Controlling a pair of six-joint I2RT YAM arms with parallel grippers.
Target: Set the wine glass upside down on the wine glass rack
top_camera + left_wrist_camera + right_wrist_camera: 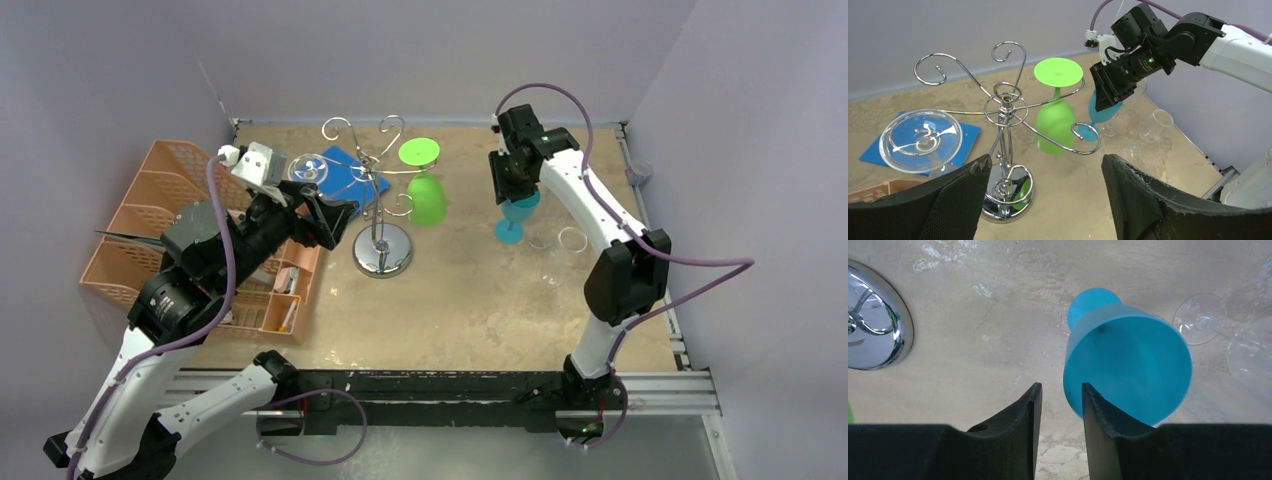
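"Blue wine glass (1128, 370), where was it?" asked Mara.

"Upright on the desk (470, 300), right side, well apart from the wine glass rack (1007, 107) in the middle. Some clear glasses (1155, 125) were just beside it."

"And the right claw (1061, 392)?"

"Right over the bowl, fingers a narrow way apart, with the near wall of the rim between them: one finger outside, the other over the mouth. Bare desk showed in the gap, so I judged it had not pinched yet."

"Left claw (1045, 160)?"

"Wide, holding nothing, hovering by the rack."

"What would make the pickup go well?"

"A pinch on a thin rim could slip or tip the glass, I reckoned. So seat the fingers deep, squeeze gently and lift straight, keeping the foot off its neighbours. After that it needed turning over, foot up, with the stem slid along a free arm."

"Any free?"

"The green glass (1054, 125) hung on one arm and a clear one (920, 140) on another. The curled arm (1085, 132) nearest the blue glass looked bare."
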